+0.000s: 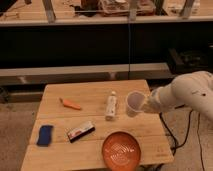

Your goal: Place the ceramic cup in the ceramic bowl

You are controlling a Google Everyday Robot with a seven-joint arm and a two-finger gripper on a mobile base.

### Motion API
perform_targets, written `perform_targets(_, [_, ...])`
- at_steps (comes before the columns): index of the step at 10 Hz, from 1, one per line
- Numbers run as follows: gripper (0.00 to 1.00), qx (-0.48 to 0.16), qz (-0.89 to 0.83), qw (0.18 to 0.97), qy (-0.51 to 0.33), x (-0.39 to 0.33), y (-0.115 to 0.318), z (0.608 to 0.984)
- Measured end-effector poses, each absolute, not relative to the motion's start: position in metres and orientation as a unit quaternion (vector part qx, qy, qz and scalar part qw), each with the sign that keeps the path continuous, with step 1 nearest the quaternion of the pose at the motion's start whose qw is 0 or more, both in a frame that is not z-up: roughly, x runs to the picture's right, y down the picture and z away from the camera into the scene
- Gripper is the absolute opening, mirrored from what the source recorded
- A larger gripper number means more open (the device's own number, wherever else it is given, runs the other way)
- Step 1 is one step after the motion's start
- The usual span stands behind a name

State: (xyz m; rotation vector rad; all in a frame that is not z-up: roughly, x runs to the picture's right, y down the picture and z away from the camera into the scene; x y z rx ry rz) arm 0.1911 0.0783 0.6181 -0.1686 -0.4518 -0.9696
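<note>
One white ceramic cup point(133, 103) hangs in the air above the wooden counter point(90, 92), tipped so its open mouth faces partly toward the camera. It is carried at the end of the white arm point(192, 92) that reaches in from three o'clock. The gripper point(146, 105) sits against the cup's right side, and its fingers appear closed on the cup wall, since nothing else supports the cup. The ceramic bowl point(121, 149) lies on the counter at about six o'clock from the cup, near the front edge, orange-red with pale swirls inside, and it is empty.

Just beside the cup, at nine o'clock, a white bottle point(111, 105) lies on the counter. Farther toward nine o'clock are an orange carrot-like piece point(71, 104), a dark flat bar point(80, 131) and a blue sponge point(44, 135), all well apart from the bowl.

The step in hand looks like the lift of the cup. To place it well, the arm should next bring the cup toward six o'clock until it is over the bowl's middle, keeping it high enough to clear the rim. Turning the cup upright before lowering would help it settle on its base. The grip should let go only once the cup rests inside, as both pieces are ceramic and a drop could chip them.
</note>
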Motion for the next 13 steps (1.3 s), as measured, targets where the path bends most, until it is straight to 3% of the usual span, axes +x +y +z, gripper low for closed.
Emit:
perform_targets(4, [0.16, -0.088, -0.475, 0.849, -0.211, 0.210, 0.111, 0.577])
perform_targets(8, [0.16, -0.089, -0.478, 0.845, -0.223, 0.175, 0.130, 0.602])
perform_targets(13, [0.16, -0.100, -0.482, 0.840, -0.228, 0.176, 0.163, 0.607])
